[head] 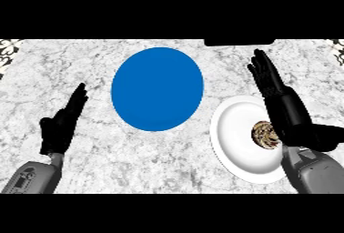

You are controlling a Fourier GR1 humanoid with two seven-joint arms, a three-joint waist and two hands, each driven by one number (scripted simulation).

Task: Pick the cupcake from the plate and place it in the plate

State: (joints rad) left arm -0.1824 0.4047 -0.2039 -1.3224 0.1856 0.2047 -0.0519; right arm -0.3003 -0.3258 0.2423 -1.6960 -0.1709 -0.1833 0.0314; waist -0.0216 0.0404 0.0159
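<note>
Fingers point(265, 73) straight on my right hand point(290, 116) beside brown swirled cupcake point(265, 134) on round white plate point(232, 136); left hand point(60, 125) open, round blue plate point(157, 88) just left of centre.

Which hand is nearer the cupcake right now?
Right. The right hand is open just beside the cupcake, over the white plate's right edge. The left hand rests open on the counter, left of the blue plate.

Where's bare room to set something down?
Blue plate is bare. Free counter between left hand and white plate, below the blue one. Crowded at right: cupcake on the white plate, beside the right hand.
</note>
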